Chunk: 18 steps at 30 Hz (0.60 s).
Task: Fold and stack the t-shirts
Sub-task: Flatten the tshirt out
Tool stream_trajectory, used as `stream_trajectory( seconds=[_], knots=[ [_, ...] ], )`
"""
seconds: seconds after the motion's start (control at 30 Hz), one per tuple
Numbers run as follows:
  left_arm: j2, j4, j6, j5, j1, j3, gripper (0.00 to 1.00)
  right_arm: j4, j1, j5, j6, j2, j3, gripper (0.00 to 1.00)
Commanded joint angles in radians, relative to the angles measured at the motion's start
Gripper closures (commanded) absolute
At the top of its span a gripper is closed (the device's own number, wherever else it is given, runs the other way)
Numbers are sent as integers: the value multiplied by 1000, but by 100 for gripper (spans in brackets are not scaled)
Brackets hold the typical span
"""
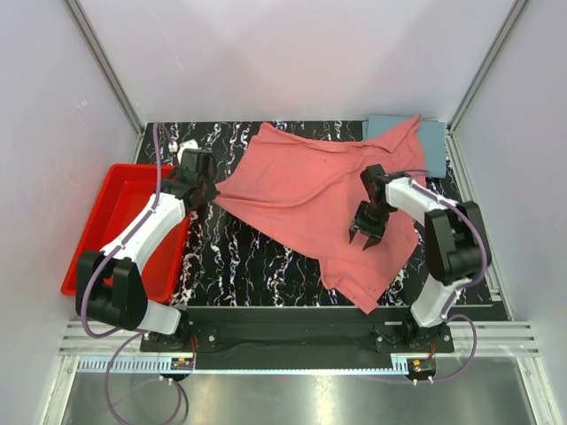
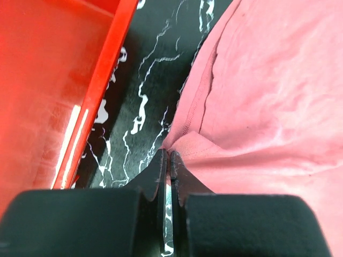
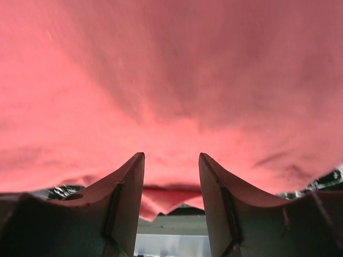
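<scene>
The bin point(image 1: 115, 221) sits at the table's point(image 1: 239, 257) left edge. Just right of it, the left gripper point(image 1: 205, 190) is pinched tight on the pink shirt's point(image 1: 301, 190) left corner; the wrist view shows the fingertips point(image 2: 163, 163) together with the hem caught between them, and the bin's wall point(image 2: 102, 91) alongside. The shirt lies spread and rumpled across the table's middle, its far right corner overlapping a blue cloth point(image 1: 436, 137) at the back. The right gripper point(image 1: 365, 237) hangs over the shirt's right part, fingers point(image 3: 131, 182) spread apart, fabric below and beyond them, nothing between.
</scene>
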Motion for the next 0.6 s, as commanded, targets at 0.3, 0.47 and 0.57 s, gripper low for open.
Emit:
stream_trajectory(
  seconds=[0.3, 0.47, 0.57],
  knots=[
    [-7, -40, -12, -51, 1, 107, 100, 99, 118, -65, 20, 439, 548, 48],
    [21, -63, 5, -106, 3, 150, 100, -2, 134, -128, -6, 514, 808, 45],
    [28, -59, 13, -95, 4, 159, 100, -120, 134, -15, -87, 427, 847, 41]
  ],
)
